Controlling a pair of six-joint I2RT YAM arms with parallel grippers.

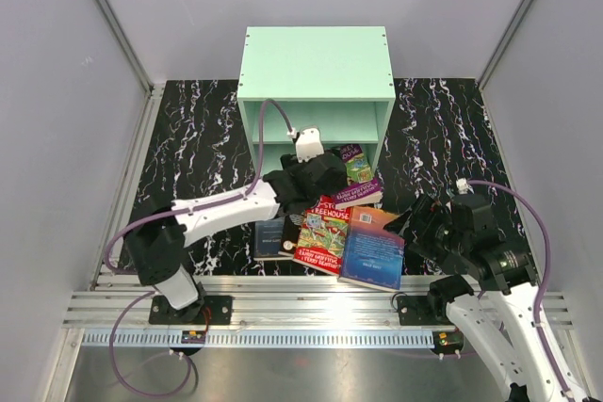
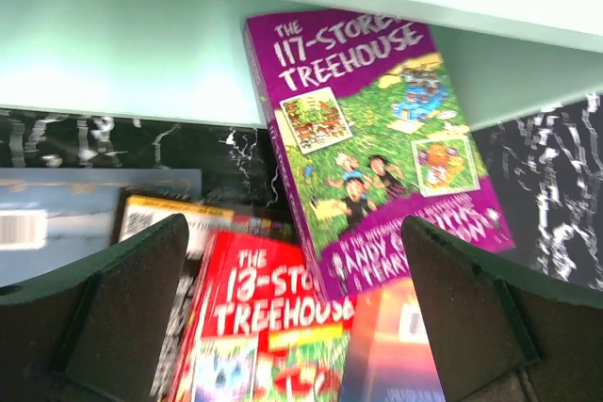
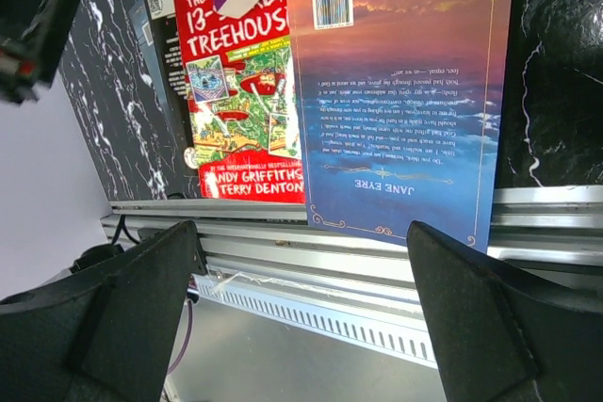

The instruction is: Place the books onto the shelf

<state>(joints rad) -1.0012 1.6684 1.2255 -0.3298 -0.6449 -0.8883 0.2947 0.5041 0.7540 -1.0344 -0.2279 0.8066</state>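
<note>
Black marble-patterned tabletop (image 1: 188, 138) under me, grey walls all round, and the mint-green shelf (image 1: 316, 63) standing at the back with its open side facing my arms. My left gripper (image 2: 292, 242) is right in front of the lower compartment, jaws spread wide, holding nothing. Straight ahead between its fingers (image 2: 132, 280) lies the purple "117-Storey Treehouse" (image 2: 377, 138), face up, tilted, its far end reaching the shelf's lower opening and its near end resting on the other books. Just beneath the left gripper is the red "13-Storey Treehouse" (image 2: 273, 317); a black book (image 2: 160, 218) peeks out from under its left edge, and the dark blue book (image 2: 75, 223) lies further left on the tabletop. My right gripper (image 3: 301, 251) is also wide open and empty, hovering over the tabletop by the right edge of the books. Directly ahead of it, the blue-and-orange "Jane Eyre" (image 3: 396, 110) lies back cover up, overhanging the aluminium rail at the near edge, beside the red book.
</note>
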